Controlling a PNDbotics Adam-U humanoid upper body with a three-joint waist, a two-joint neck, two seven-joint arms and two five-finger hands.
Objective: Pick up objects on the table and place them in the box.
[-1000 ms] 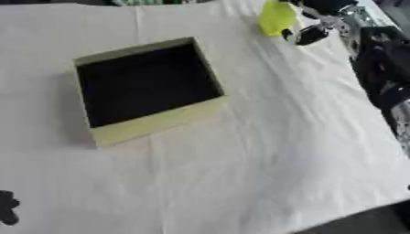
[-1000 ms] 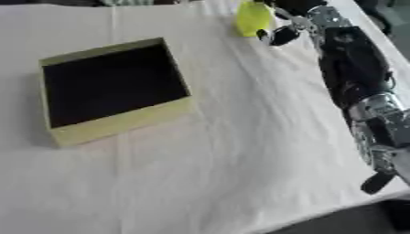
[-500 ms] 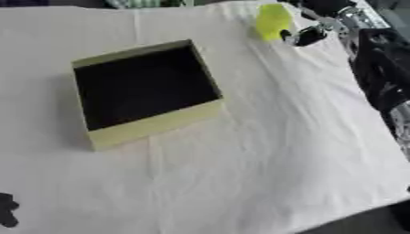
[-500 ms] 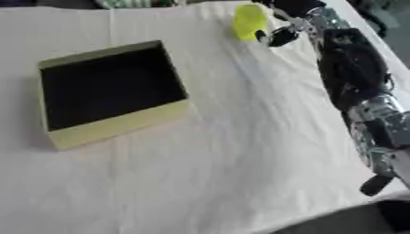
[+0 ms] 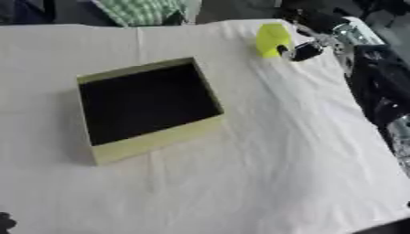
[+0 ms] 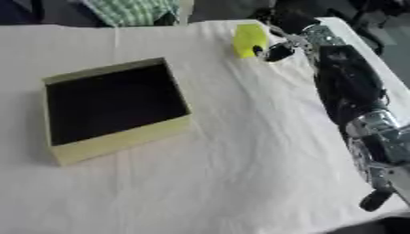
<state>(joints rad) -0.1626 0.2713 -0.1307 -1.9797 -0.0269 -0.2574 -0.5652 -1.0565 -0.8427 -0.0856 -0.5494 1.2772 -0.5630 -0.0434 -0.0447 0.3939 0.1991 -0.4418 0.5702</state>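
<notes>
Left eye view shows the right hand (image 5: pixel 303 42) at about one o'clock on the bench (image 5: pixel 264 173), at the far edge of the white cloth. Its thumb and fingers look curled onto the yellow-green object (image 5: pixel 271 39), which sits at the nine o'clock side of the hand, touching it. Whether the object is already off the cloth I cannot tell; it appears upright and pinched at its right edge.

The box (image 5: pixel 148 108), olive-walled with a dark, empty inside, lies well apart from the hand, toward seven or eight o'clock from the object and left of the bench's middle.

The step in hand, as I judge it, is securing and lifting the object. To do it well, the pinch should sit squarely on the object before any sideways travel, since the contact looks to be near one edge and the piece could swivel. Lift straight up, carry toward eight o'clock high enough to clear the box's near wall, and release only above the dark interior.

A dark shape at the seven o'clock corner may be the left hand (image 5: pixel 5 222); its fingers cannot be made out.
</notes>
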